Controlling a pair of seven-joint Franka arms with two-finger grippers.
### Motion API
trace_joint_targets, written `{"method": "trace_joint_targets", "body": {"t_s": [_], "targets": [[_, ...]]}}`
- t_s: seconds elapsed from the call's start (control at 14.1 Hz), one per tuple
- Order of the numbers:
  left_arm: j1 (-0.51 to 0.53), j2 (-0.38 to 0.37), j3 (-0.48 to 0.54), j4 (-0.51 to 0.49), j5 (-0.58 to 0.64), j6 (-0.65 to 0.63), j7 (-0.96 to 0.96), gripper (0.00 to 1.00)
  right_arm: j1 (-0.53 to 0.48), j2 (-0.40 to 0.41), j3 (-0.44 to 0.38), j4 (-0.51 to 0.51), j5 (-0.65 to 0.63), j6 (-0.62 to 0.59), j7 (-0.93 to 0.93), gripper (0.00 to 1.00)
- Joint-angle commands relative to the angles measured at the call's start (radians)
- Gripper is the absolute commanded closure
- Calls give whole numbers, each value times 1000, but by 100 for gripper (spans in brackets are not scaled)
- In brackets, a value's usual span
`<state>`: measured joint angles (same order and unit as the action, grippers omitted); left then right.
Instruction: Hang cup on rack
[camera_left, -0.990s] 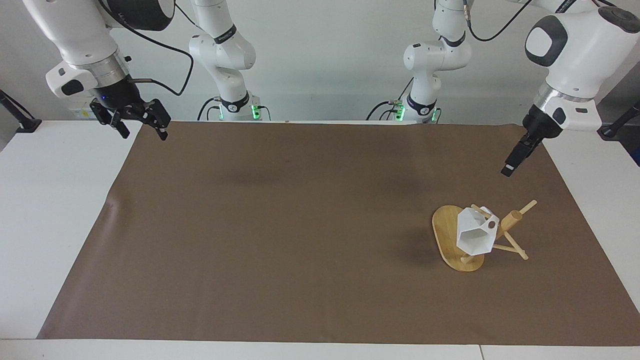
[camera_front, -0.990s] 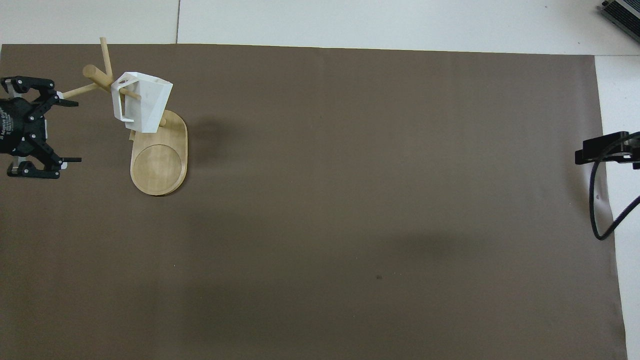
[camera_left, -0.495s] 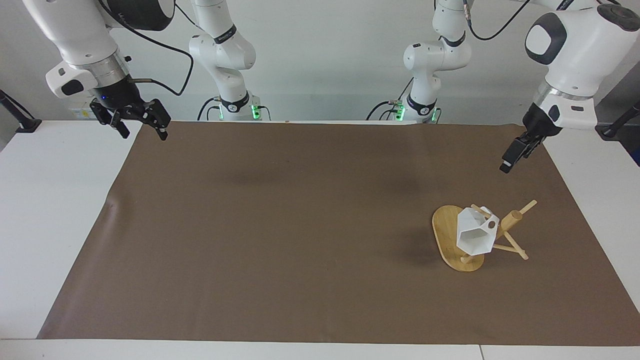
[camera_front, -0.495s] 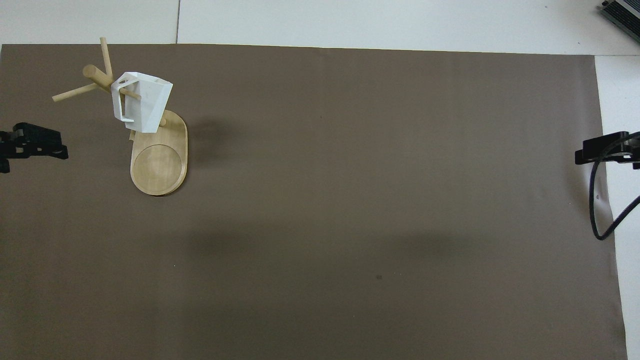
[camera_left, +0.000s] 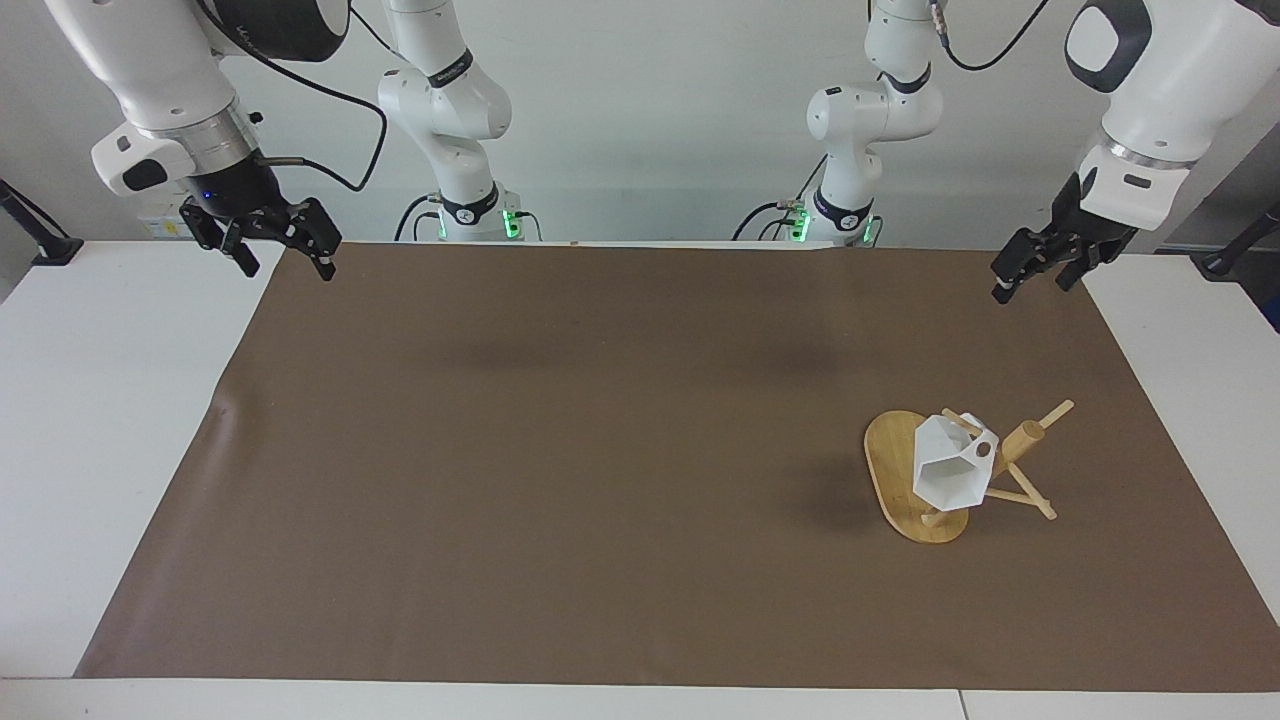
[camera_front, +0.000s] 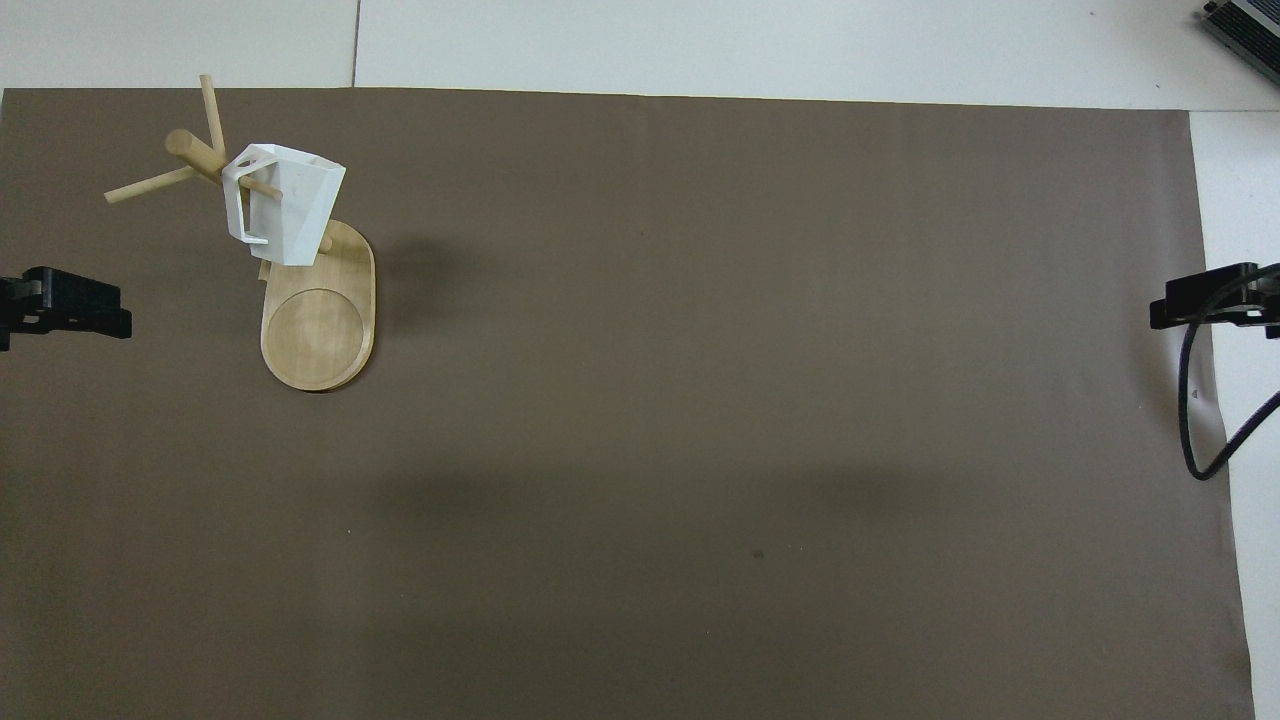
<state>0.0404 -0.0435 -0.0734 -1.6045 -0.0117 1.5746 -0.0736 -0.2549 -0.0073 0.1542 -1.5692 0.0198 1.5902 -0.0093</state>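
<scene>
The white faceted cup (camera_left: 945, 478) hangs by its handle on a peg of the bamboo rack (camera_left: 888, 462), tilted over the oval base. In the overhead view the cup (camera_front: 290, 205) sits against the rack's post, above the base (camera_front: 318, 335). My left gripper (camera_left: 1032, 283) is open and holds nothing, raised over the mat's side edge at the left arm's end and well apart from the rack. One of its fingers (camera_front: 80, 300) shows at the overhead view's edge. My right gripper (camera_left: 288, 266) waits open over the mat's side edge at the right arm's end.
A brown mat (camera_left: 600, 450) covers most of the white table (camera_left: 110, 420). A black cable (camera_front: 1190, 400) loops down from the right gripper's finger (camera_front: 1195, 298) at the mat's edge.
My left gripper has risen and drawn back from beside the rack toward the mat's side edge, turning as it went. The cup, the rack and the right gripper have not moved.
</scene>
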Motion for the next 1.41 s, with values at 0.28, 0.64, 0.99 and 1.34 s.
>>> {"method": "trace_joint_targets", "body": {"t_s": [0.28,0.64,0.99,1.34], "targets": [[-119,-10,75,49,32,-78,105,0,-6,-10,4,-5,2,-16,-23,0],[-88,-13,76,35,7,-31,118,0,-6,-10,4,-5,2,-16,-23,0],[-100,-21,72,15,7,-5,74,0,-6,-10,4,-5,2,-16,-23,0],[-89,-22,72,9,-34,1,55,0,-6,-10,4,-5,2,-16,-23,0]]}}
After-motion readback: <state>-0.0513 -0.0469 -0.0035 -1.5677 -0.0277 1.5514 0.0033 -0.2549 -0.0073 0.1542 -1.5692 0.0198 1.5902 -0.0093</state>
